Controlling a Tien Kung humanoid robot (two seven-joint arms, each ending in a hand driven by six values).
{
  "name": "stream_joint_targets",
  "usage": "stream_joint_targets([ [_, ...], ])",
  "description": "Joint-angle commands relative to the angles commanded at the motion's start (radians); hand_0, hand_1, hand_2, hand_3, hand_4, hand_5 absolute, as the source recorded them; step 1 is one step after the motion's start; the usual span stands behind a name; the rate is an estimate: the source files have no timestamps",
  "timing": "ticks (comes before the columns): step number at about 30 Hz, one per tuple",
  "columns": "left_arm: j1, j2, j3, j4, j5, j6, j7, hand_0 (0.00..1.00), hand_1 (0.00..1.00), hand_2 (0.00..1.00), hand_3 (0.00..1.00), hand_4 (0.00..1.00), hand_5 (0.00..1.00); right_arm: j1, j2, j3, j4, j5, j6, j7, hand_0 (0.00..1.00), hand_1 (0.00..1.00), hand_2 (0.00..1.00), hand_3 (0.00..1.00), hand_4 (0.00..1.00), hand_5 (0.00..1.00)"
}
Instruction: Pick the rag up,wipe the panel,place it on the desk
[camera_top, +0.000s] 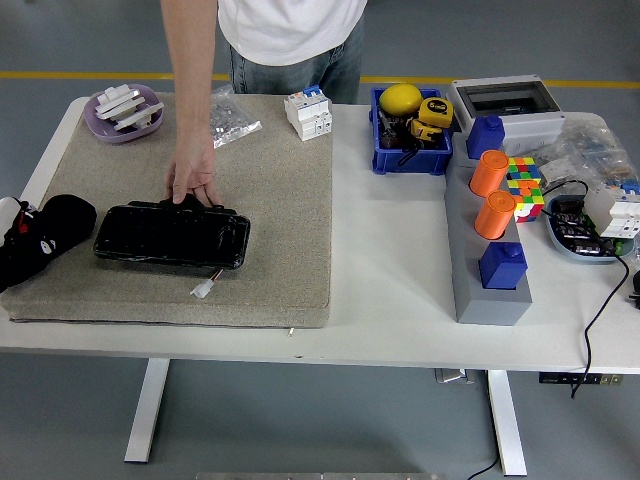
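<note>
1. The black glossy panel (172, 236) lies flat on the beige felt mat (280, 220), toward the mat's left front part, long side running along the worktop's near edge.
2. A person's hand (192, 180) reaches down from the far side and rests its fingertips on the panel's far edge, fingers pointing downward and close together.
3. A small white connector (202, 290) on thin wires pokes out from the panel's front right corner onto the mat.
4. At the worktop's left edge, just beside the panel's left end, sits something black with red and white marks, bunched on the mat; the robot's left hand (35, 243) is here at the edge of the view, but whether its fingers are apart or clamped on anything, I cannot tell, and I cannot make out a rag with any certainty.
5. The right arm does not show at all.
6. Back left corner of the mat: a purple dish (125, 113) holding white parts, with a clear plastic bag (228, 118) near it.
7. A white circuit breaker (308, 112) stands at the mat's far right corner.
8. Off the mat on the white worktop (390, 280): a blue bin (410, 135) with a yellow tape measure, then a grey block (487, 255) carrying two orange cylinders (491, 192) and blue cubes, with a colour cube puzzle (524, 185) beside it.
</note>
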Motion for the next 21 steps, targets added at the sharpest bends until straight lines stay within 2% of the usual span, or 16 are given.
stream_joint_targets([
  [3,0.02,0.0,-0.051,-0.059,0.038,-0.001,0.014,0.278,0.283,0.524,0.419,0.002,0.002,0.0,0.0,0.0,0.0,0.001,0.0,0.0,0.769,0.649,0.689,0.73,0.998,0.629],
  [7,0.064,0.005,-0.107,-0.181,0.07,-0.011,0.048,0.278,0.283,0.524,0.419,0.002,0.002,-0.003,-0.001,0.001,-0.002,0.003,0.001,0.0,0.769,0.649,0.689,0.73,0.998,0.629],
  [8,0.073,0.005,-0.114,-0.211,0.071,-0.013,0.055,0.268,0.243,0.527,0.42,0.002,0.002,-0.003,-0.001,0.001,-0.002,0.004,0.001,-0.001,0.769,0.649,0.689,0.73,0.998,0.63],
  [13,0.122,-0.022,-0.12,-0.351,0.087,-0.027,0.103,0.268,0.243,0.527,0.42,0.002,0.002,-0.009,0.001,0.001,-0.005,0.009,0.002,0.0,0.769,0.649,0.689,0.73,0.998,0.63],
  [16,0.124,-0.039,-0.093,-0.385,0.082,-0.029,0.114,0.256,0.235,0.529,0.421,0.002,0.002,-0.011,0.004,0.001,-0.005,0.009,0.003,0.0,0.769,0.649,0.689,0.73,0.998,0.631],
  [21,0.106,-0.059,-0.06,-0.372,0.068,-0.022,0.116,0.256,0.229,0.529,0.422,0.002,0.002,-0.005,0.002,0.003,-0.005,0.007,0.001,0.0,0.769,0.649,0.689,0.73,0.998,0.631],
])
